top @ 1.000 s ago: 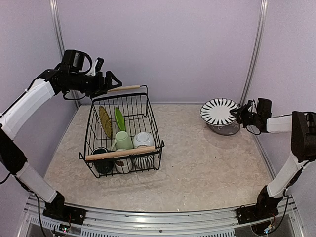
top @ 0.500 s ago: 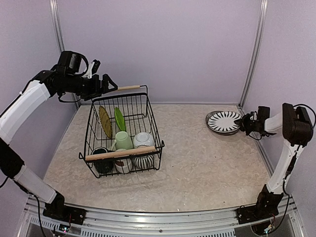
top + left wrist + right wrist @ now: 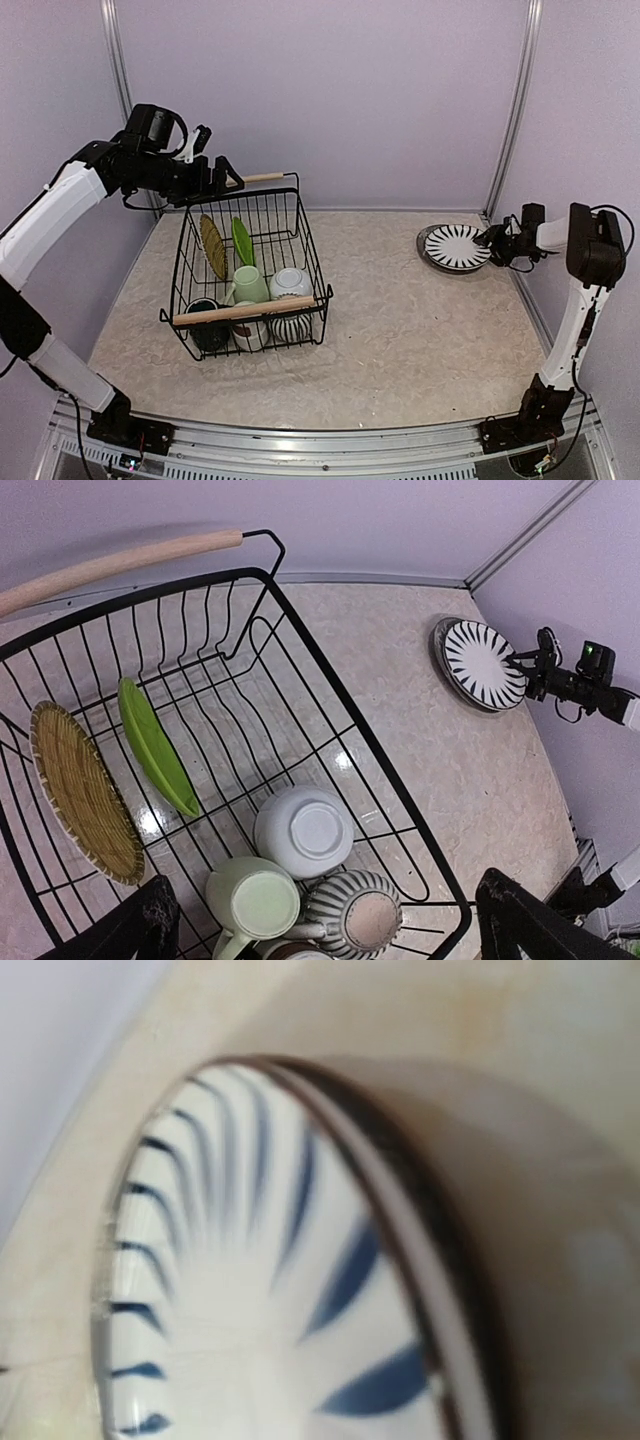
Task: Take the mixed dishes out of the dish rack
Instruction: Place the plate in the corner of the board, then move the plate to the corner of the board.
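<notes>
The dish rack stands left of centre. It holds a lime-green plate on edge, a pale green mug, a white bowl, a striped mug, a dark teal mug and a small white cup. My left gripper hangs open and empty above the rack's far handle. The striped plate lies flat at the back right. My right gripper is at its right rim, its fingers hidden.
A woven yellow disc stands on edge in the rack beside the lime-green plate. Two wooden handles cross the rack's ends. The back wall and a corner post stand close behind the striped plate.
The right arm has brought the striped plate down from a tilted, raised hold to lie flat on a grey plate. The left gripper has stayed above the rack's far handle, shifting only slightly.
</notes>
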